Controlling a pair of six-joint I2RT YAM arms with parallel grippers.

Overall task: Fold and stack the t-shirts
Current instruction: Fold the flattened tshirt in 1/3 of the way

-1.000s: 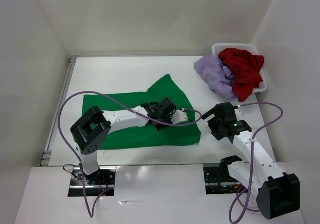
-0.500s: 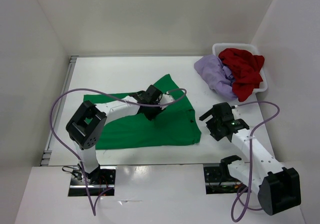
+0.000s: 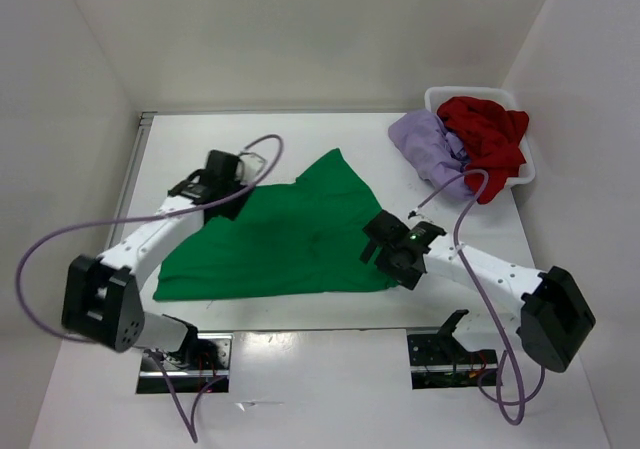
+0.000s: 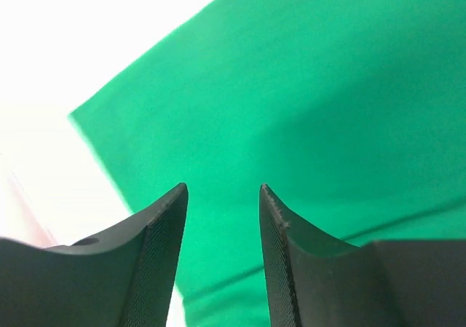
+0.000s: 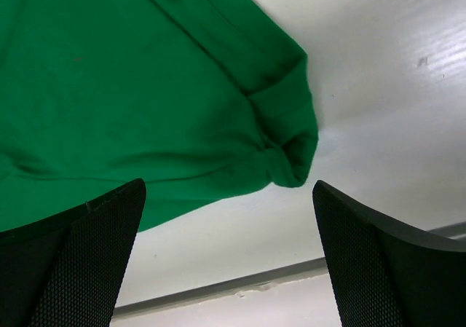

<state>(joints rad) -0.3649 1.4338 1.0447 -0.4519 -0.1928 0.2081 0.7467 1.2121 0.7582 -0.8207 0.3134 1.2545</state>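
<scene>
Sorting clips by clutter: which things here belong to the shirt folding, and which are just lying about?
Job: green t-shirt, spread on the table; lavender t-shirt and dark red t-shirt, heaped at the basket; the basket itself.
Lying about: nothing.

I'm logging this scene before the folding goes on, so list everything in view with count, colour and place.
green t-shirt: one, bright green, spread on the table's middle
lavender t-shirt: one, pale lavender, draped over the basket's left rim onto the table
red t-shirt: one, dark red, bunched in the basket
basket: one, white, table's far right corner
table: one, white
cables: two, purple, one per arm
left gripper: black fingers open, over the green t-shirt's left edge
right gripper: black fingers wide open, over its near right corner
</scene>
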